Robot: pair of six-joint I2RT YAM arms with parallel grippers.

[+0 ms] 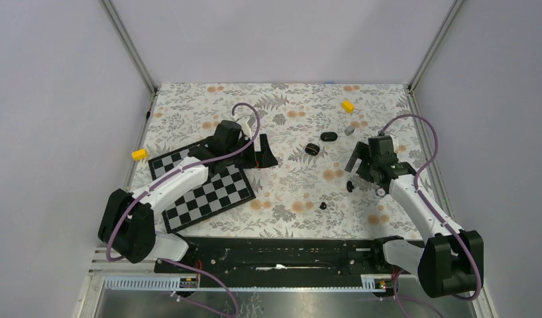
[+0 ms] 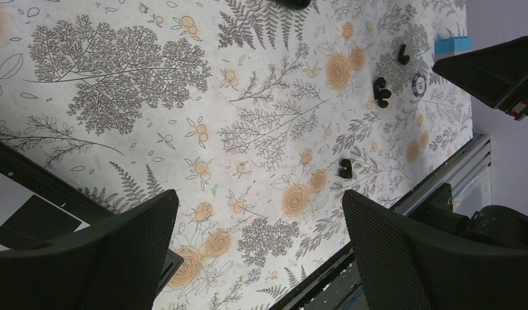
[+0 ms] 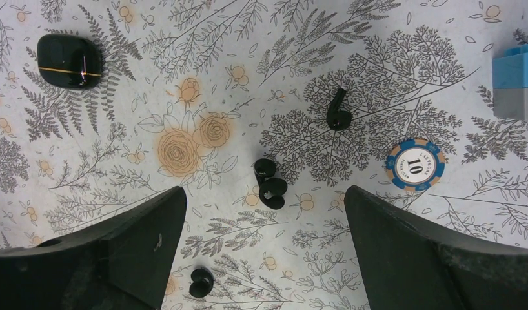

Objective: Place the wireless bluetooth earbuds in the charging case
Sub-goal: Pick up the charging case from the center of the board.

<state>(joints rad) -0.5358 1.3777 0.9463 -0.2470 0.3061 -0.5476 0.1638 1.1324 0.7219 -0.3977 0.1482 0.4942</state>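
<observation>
**Top view.** The left claw (image 1: 264, 154) hangs just past the far right corner of the checkered board (image 1: 209, 192). Its jaws stand wide apart with nothing between them. The right claw (image 1: 359, 164) hangs over the right half of the flowered table (image 1: 281, 106), also spread wide and empty. The charging case (image 1: 313, 148) lies on the table between the 2 claws, with an orange spot showing on it. A second black rounded item (image 1: 328, 136) lies just beyond the case, apart from it. The first earbud (image 1: 350, 186) lies on the table on the near side of the right claw. The second earbud (image 1: 323, 206) lies nearer the front edge. Both are outside the case and well apart from it.

**Left wrist view.** The spread fingers frame bare cloth only. Both earbuds lie far ahead. A blue-and-white chip (image 2: 419, 84) sits beside the first earbud, and a blue block (image 2: 452, 45) lies beyond the chip.

**Right wrist view.** The case sits at the upper left, with a thin orange line across it. The first earbud lies between the 2 fingers and touches neither. The second earbud lies at the bottom, close to 1 finger. A small black hooked piece (image 3: 339, 111) lies farther out; what it is cannot be told. The chip is marked 10.
</observation>
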